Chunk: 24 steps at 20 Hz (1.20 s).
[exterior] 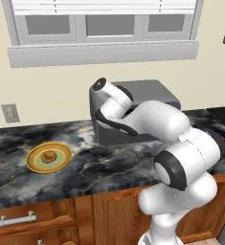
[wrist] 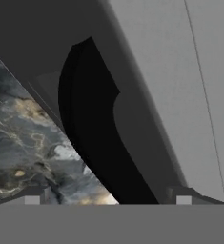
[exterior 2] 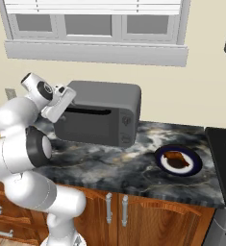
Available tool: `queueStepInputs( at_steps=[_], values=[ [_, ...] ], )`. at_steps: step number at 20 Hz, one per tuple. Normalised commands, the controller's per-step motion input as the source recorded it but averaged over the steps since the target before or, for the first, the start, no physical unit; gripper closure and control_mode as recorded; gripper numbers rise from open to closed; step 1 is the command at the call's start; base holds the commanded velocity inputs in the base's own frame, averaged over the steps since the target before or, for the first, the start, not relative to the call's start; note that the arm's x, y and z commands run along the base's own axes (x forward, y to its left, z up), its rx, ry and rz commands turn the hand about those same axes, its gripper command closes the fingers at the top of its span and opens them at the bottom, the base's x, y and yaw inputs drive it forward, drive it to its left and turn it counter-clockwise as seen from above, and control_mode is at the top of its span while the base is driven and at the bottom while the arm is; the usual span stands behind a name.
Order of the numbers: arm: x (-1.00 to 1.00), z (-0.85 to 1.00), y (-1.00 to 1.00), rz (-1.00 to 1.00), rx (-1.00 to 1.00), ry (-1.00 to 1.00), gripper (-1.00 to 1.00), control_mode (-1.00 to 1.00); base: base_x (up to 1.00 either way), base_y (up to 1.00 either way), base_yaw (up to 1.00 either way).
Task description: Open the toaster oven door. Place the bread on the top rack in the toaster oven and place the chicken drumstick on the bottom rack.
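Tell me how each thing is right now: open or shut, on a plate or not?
toaster oven: upright on the counter, nothing put in yet.
toaster oven door: shut.
door handle: black bar, right in front of the gripper.
gripper: jaws open, one tip each side of the handle, holding nothing.
bread: on the yellow plate.
chicken drumstick: on the blue-rimmed plate.

One toaster oven [exterior 2: 97, 113], two plates: yellow plate [exterior: 49, 157] with one bread [exterior: 49, 156], blue-rimmed plate [exterior 2: 178, 160] with one chicken drumstick [exterior 2: 176, 158].
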Motion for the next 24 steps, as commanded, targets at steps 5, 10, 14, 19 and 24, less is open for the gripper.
queueStepInputs(
  at_steps=[5, 10, 14, 19, 24],
  values=[
    [0.14, -0.14, -0.02, 0.00, -0.04, 0.04, -1.00, -1.00, 0.00, 0.00, 0.00],
    [0.12, -0.18, -0.04, 0.08, -0.03, 0.00, -1.00, -1.00, 0.00, 0.00, 0.00],
    [-0.09, -0.25, -0.03, 0.13, -0.03, 0.00, -1.00, -1.00, 0.00, 0.00, 0.00],
    [-0.11, -0.22, -0.01, 0.12, -0.02, 0.00, -1.00, -1.00, 0.00, 0.00, 0.00],
    [-0.03, -0.09, -0.01, 0.10, 0.00, 0.00, -1.00, -1.00, 0.00, 0.00, 0.00]
  ],
)
